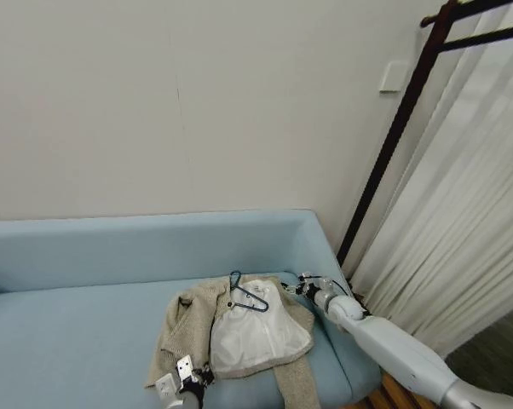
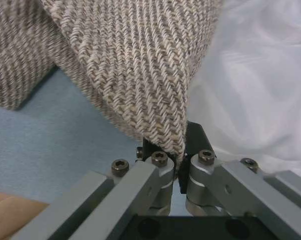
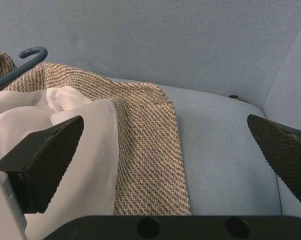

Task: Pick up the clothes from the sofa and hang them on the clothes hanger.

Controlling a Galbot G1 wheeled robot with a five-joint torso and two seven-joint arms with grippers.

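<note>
A beige knit jacket (image 1: 239, 328) with white lining lies spread on the light blue sofa (image 1: 86, 324). A blue hanger (image 1: 249, 296) rests on its collar end. My left gripper (image 1: 188, 373) is at the jacket's near hem; the left wrist view shows this gripper (image 2: 174, 150) shut on a corner of the knit fabric (image 2: 140, 75). My right gripper (image 1: 296, 285) sits by the jacket's far right edge. In the right wrist view that gripper (image 3: 165, 150) is open just above the seat, with the jacket (image 3: 145, 135) and the hanger hook (image 3: 28, 56) ahead of it.
A dark brown clothes rack (image 1: 393, 145) stands to the right of the sofa, its bars high at the upper right. White curtains (image 1: 469, 230) hang behind it. The sofa's right armrest (image 1: 320, 247) is close to my right gripper. Bare seat cushion lies to the left.
</note>
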